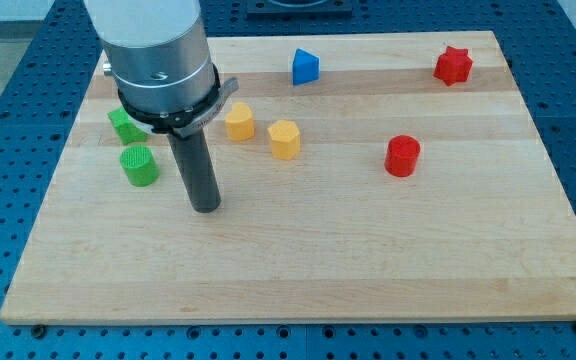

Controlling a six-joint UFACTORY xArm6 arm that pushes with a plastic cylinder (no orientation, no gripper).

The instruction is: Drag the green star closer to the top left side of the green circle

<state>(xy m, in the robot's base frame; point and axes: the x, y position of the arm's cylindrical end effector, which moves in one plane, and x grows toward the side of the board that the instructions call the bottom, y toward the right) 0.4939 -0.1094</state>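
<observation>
My tip [206, 207], a bare dark rod with nothing clamped, rests on pale wood-grain board [368, 260], right of green circle [139, 165]. Green star [124, 124] sits just above it, partly hidden by my arm. 2 yellow blocks [239, 122] [284, 139] nearby.

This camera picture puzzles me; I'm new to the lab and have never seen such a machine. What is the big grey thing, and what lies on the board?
The grey cylinder is a robot arm ending in a dark rod; its tip slides on the wooden board to push blocks. Nothing is held. There is one camera, looking down at the board from one side. The tip rests right of the green circle, apart from it. The green star lies just above that circle, partly hidden by the arm. Also there: two yellow blocks, a blue block, a red star and a red cylinder.
</observation>
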